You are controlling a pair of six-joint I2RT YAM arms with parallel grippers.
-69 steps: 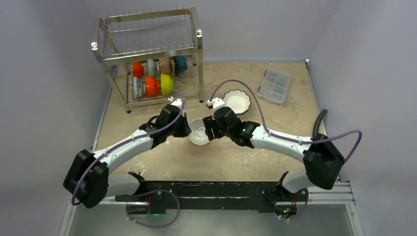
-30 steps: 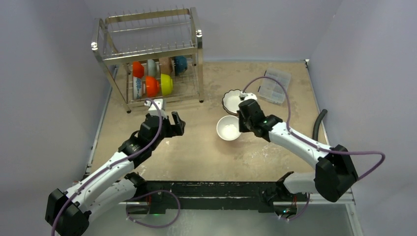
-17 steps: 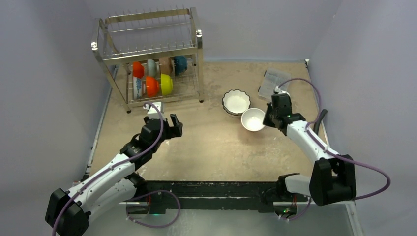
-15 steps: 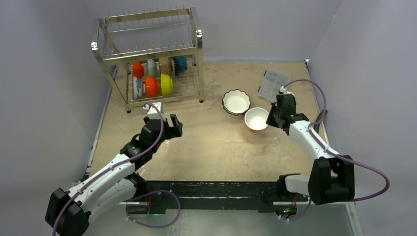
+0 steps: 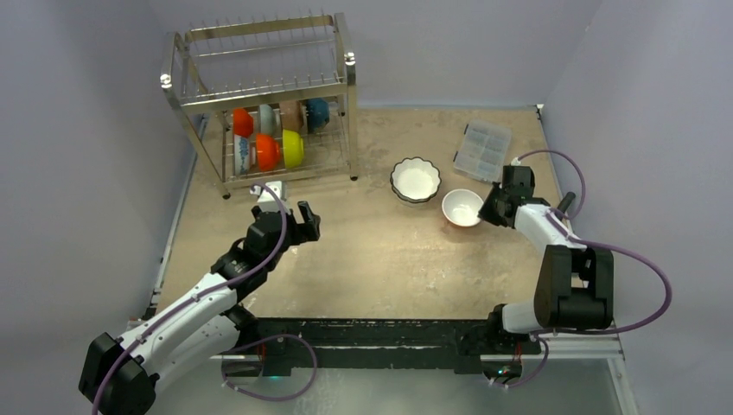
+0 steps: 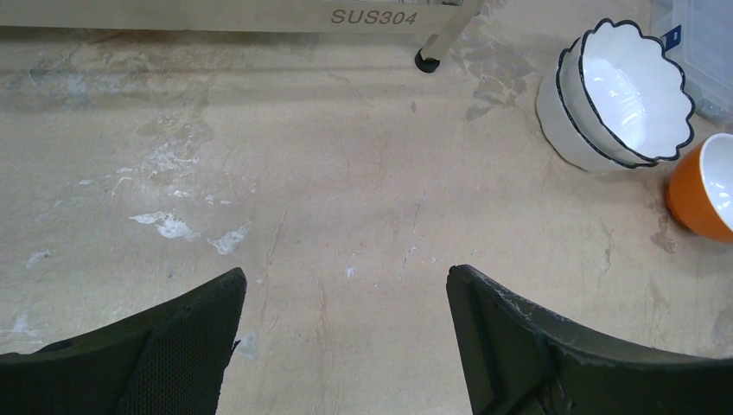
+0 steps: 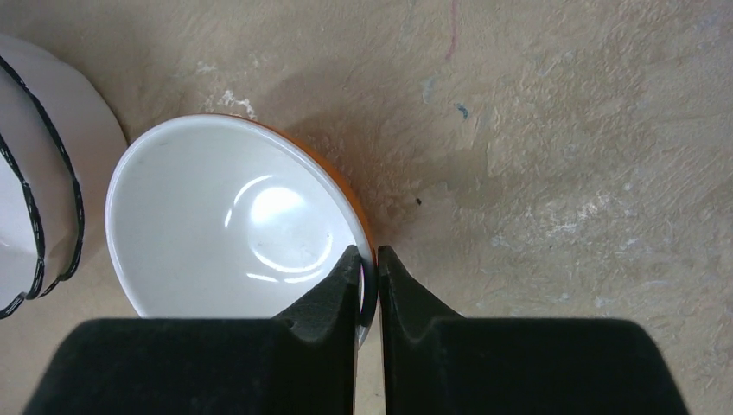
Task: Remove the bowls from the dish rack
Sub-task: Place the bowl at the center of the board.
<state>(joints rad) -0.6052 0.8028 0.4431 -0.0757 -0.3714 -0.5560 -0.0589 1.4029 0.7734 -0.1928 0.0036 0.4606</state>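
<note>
Item: orange bowl (image 5: 462,207) — carried across the surface (image 5: 372,251), now beside the white bowls (image 5: 416,180); our right pincer (image 7: 369,259) narrow, still pinching its rim; left pincer (image 6: 346,281) wide, empty. We count more bowls (image 5: 268,138) in the dish rack (image 5: 259,93).

Table (image 5: 380,259): dish rack (image 5: 352,121), white bowls (image 5: 416,180), orange bowl (image 5: 462,207) (box (image 5: 482,150))

Shiny steel wire dish rack (image 5: 259,93), glossy orange bowl (image 7: 233,216), rough mottled matt table (image 5: 380,259)
</note>
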